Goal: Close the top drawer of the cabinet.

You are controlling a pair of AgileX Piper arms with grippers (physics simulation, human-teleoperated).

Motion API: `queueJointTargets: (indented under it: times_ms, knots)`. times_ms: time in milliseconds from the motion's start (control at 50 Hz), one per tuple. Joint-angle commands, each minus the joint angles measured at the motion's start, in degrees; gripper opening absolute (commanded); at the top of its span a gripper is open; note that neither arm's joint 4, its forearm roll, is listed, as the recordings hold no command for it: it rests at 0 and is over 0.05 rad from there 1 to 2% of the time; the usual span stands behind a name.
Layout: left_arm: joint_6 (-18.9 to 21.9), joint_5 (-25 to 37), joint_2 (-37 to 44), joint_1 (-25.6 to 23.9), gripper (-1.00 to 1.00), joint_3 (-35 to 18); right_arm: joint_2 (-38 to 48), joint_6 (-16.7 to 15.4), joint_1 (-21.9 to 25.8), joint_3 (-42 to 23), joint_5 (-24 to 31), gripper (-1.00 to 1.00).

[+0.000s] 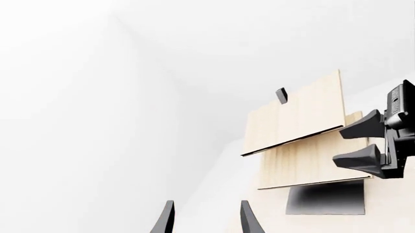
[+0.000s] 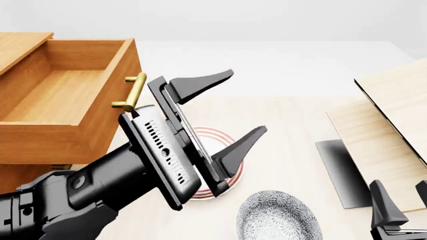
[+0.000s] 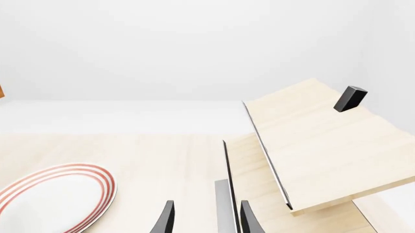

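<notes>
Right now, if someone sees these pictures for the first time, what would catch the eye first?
The left pincer dominates the middle of the front view, large and black, fingers spread wide with nothing between them. At the left, the top drawer stands pulled out of the cabinet, showing its bare inside, its brass handle close beside the pincer. Below the pincer a red-ringed plate lies on the table.
</notes>
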Motion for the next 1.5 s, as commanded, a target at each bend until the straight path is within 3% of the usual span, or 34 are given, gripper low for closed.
queueJointTargets:
  times_ms: [20,260,420,560,680,720,960,1240,1500]
  knots:
    - [5.7,1.0,3.6,2.6,1.00,1.8,0.0,0.0,0.0,0.0,0.0,1.00]
    - [8.3,3.3,5.0,9.9,1.00,1.0,0.0,0.0,0.0,0.0,0.0,1.00]
    - [8.7,3.4,7.7,17.0,1.00,-5.7,0.0,0.0,0.0,0.0,0.0,1.00]
    - [8.0,4.9,10.2,21.4,1.00,-6.5,0.0,0.0,0.0,0.0,0.0,1.00]
    - [10.4,3.8,14.3,27.0,1.00,-7.0,0.0,0.0,0.0,0.0,0.0,1.00]
    - [13.1,2.9,15.0,26.2,1.00,-5.1,0.0,0.0,0.0,0.0,0.0,1.00]
    - [18.6,1.1,19.0,32.6,1.00,-3.1,0.0,0.0,0.0,0.0,0.0,1.00]
    - [19.1,3.3,14.2,37.0,1.00,-0.4,0.0,0.0,0.0,0.0,0.0,1.00]
    - [22.3,2.4,13.8,41.5,1.00,1.0,0.0,0.0,0.0,0.0,0.0,1.00]
